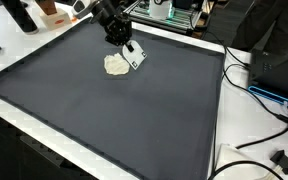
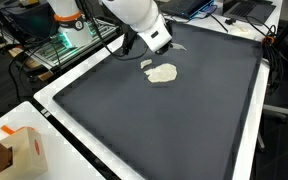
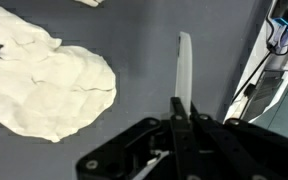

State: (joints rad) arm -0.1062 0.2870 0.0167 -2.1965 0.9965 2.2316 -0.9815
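Note:
A flattened white lump of dough lies on the dark mat (image 1: pixel 134 120) (image 2: pixel 174 130) near its far edge. In the wrist view the dough (image 3: pixel 44 80) fills the left half. My gripper (image 3: pixel 184 106) is shut on a thin white flat piece (image 3: pixel 185 65) seen edge-on, which sticks out past the fingertips over bare mat. In both exterior views the gripper (image 1: pixel 130 52) (image 2: pixel 168 44) hangs low just beside the dough, and the white piece (image 1: pixel 135 57) is at its tip. Whether the piece touches the mat cannot be made out.
A white table rim (image 1: pixel 219 110) borders the mat. Cables (image 1: pixel 259 90) and black parts (image 1: pixel 281 158) lie beyond one side. A cardboard box (image 2: pixel 24 150) stands at a corner. Racks and gear (image 2: pixel 64 35) crowd the far edge behind the arm.

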